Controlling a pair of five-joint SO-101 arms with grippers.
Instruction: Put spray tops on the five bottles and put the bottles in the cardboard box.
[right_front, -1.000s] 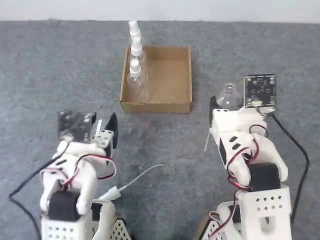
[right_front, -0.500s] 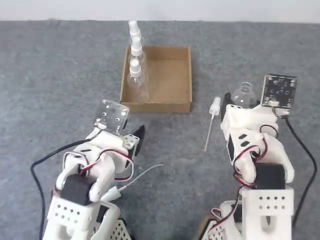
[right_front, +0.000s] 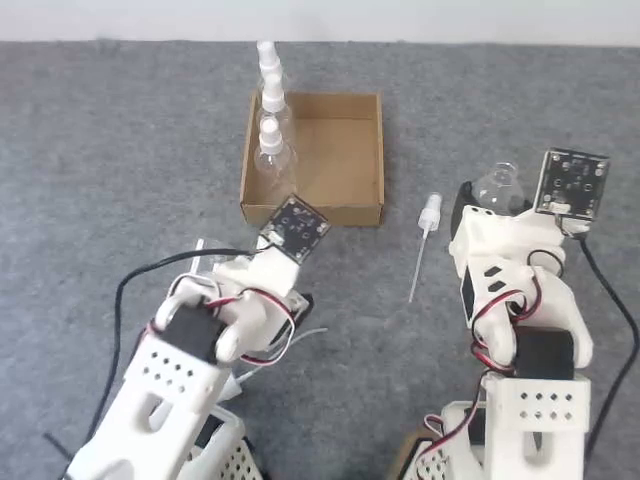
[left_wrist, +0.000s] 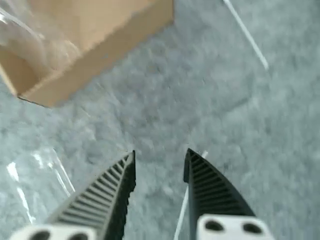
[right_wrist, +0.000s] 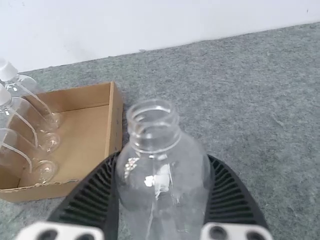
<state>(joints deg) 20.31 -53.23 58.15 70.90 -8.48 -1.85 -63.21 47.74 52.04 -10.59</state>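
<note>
The left claw (left_wrist: 160, 155), spread and empty, has swung from well left of the brown cardboard box (right_front: 335, 165) to just before its front wall, low over the grey felt bench (right_front: 100, 150). The right claw (right_wrist: 162, 160) stays clenched on the clear uncapped plastic bottle (right_wrist: 160, 175), right of the box. A white long-tubed spray top (right_front: 427, 215) lies between box and bottle. Three capped clear bottles (right_front: 272, 140) stand inside the box.

Brown, grey, clear, white, black
Brown cardboard box (right_front: 330, 212), speckled grey mat (right_front: 100, 150), clear bottle (right_wrist: 160, 180), white spray top (right_front: 431, 209), black ribbed fingers (right_wrist: 87, 197).
</note>
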